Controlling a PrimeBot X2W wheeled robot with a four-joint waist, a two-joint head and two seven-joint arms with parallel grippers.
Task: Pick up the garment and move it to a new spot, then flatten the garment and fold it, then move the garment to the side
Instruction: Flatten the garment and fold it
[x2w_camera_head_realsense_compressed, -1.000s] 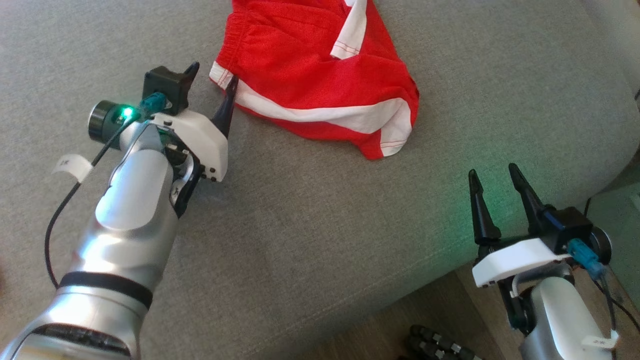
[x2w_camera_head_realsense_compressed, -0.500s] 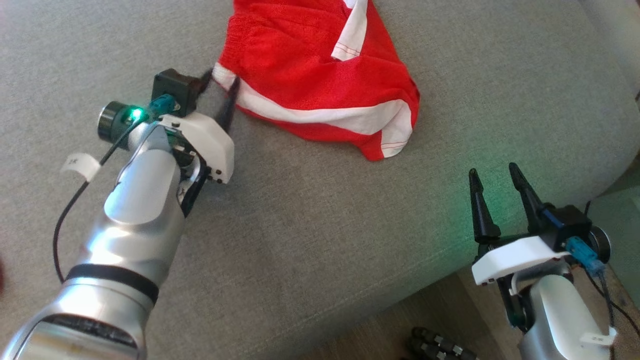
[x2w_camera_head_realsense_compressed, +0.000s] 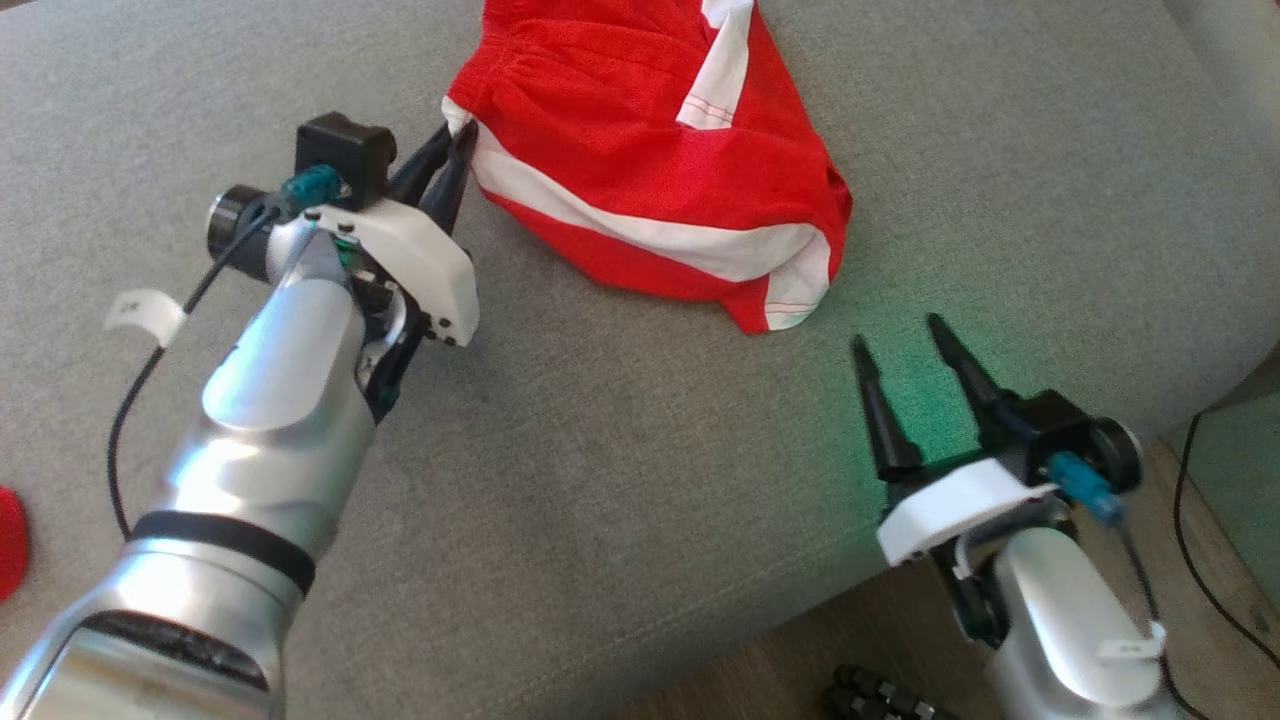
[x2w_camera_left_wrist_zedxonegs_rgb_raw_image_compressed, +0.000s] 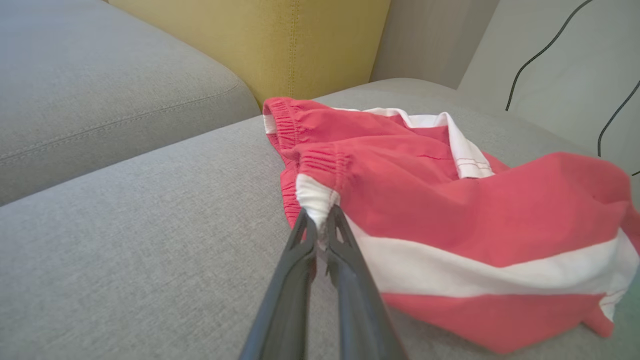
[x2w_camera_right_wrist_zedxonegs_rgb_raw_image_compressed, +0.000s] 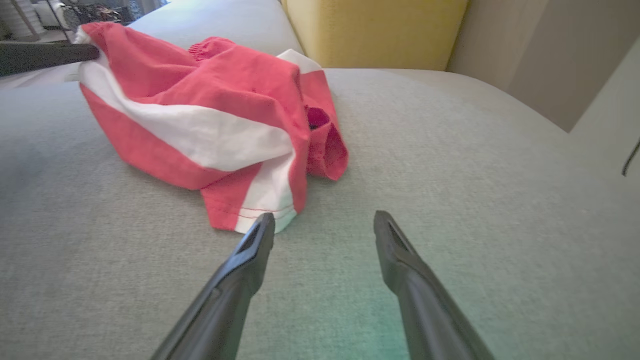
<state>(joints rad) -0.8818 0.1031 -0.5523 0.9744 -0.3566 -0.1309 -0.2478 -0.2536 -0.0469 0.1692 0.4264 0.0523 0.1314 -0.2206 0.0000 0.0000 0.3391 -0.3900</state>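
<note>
Red shorts (x2w_camera_head_realsense_compressed: 650, 150) run off the head view's top; left hand (x2w_camera_head_realsense_compressed: 458, 140) clenches their corner; right hand (x2w_camera_head_realsense_compressed: 897, 333) gapes, released; tags (x2w_camera_head_realsense_compressed: 145, 312) unreadable.

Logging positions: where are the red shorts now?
Head view, top centre: the red shorts lie on the grey cushion, waistband corner pinched by the left gripper.

No readable text — faint marks on the left-arm tag (x2w_camera_head_realsense_compressed: 143, 310) and right-arm tag (x2w_camera_head_realsense_compressed: 1128, 648), too small
</note>
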